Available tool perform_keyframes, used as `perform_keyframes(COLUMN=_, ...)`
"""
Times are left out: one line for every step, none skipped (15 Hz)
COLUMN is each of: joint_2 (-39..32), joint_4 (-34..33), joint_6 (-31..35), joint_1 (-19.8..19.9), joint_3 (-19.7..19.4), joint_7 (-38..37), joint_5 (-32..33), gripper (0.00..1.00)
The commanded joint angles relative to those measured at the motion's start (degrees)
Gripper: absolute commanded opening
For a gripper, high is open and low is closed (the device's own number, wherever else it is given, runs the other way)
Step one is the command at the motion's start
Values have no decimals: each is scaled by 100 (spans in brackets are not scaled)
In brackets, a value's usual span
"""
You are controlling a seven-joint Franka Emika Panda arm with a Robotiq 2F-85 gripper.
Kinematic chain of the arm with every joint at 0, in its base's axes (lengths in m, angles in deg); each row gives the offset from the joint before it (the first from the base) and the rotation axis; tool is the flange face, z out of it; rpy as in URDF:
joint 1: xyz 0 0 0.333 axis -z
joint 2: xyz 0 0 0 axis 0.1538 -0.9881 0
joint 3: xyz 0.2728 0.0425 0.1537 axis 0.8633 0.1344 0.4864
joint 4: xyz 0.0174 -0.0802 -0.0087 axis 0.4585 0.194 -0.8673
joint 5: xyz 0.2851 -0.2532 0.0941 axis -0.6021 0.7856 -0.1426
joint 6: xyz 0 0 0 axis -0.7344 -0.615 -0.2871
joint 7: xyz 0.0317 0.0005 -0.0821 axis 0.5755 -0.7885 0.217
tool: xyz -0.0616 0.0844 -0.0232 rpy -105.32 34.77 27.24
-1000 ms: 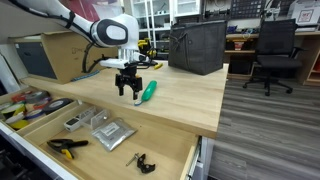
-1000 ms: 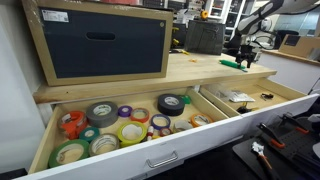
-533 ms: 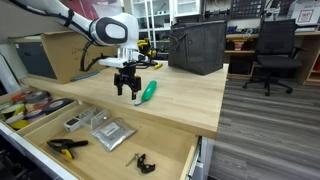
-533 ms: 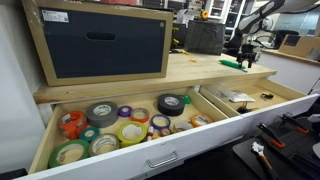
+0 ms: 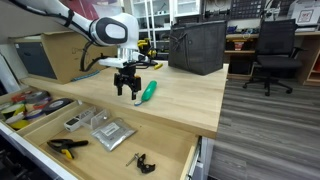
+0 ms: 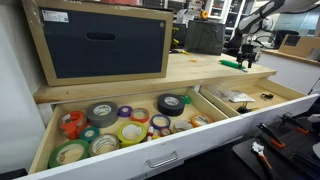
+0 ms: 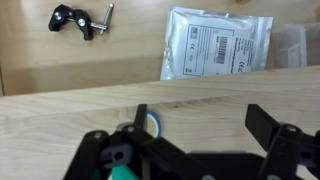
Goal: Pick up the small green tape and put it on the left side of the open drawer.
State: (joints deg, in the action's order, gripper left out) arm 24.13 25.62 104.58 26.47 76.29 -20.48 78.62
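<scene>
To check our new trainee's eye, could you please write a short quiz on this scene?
1. Name the shiny flat thing lying in the open drawer.
2. True or false: the gripper is shut.
3. The small green tape lies: A in the drawer; B on the tabletop, under the gripper; C clamped between shut fingers.
Key: 1 the silver packet; 2 false; 3 B.

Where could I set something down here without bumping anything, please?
The tabletop is bare in front of the black bin, past the teal oblong toward its corner. The drawer compartment full of tape rolls is crowded.
</scene>
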Motion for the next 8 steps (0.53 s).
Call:
perform_keyframes(joint_2=-9, joint_4=-22, joint_6=-17, joint_1=8, joint_3=4, joint_7=3, joint_5=3, gripper=100)
perform_keyframes(joint_2=-9, joint_4=-22, joint_6=-17, joint_1=8, joint_3=4, joint_7=3, joint_5=3, gripper=100)
perform_keyframes(joint_2=-32, joint_4=-15, joint_6=67, joint_1=38, joint_3=37, joint_7=41, joint_5=-62, gripper=100)
perform_keyframes(joint_2=-47, joint_4=-12, joint_6=134, joint_1=38, joint_3=45, joint_7=2, joint_5=-96, gripper=100)
perform_keyframes(joint_2=-73, joint_4=-20, joint_6=182, joint_1=32, joint_3=46, joint_7=-18, joint_5=-105, gripper=100)
perform_keyframes(joint_2=-95, joint_4=-20, joint_6=273, joint_1=19, joint_3=38, joint_7=-47, joint_5=-97, gripper=100)
perform_keyframes(joint_2=-108, joint_4=-32, joint_6=352, joint_1=14, joint_3=31, joint_7=-67, joint_5=-89, gripper=100)
perform_keyframes(joint_2=-100, joint_4=-31, joint_6=424, joint_1=23, joint_3=35, joint_7=-59, joint_5=-98, gripper=100)
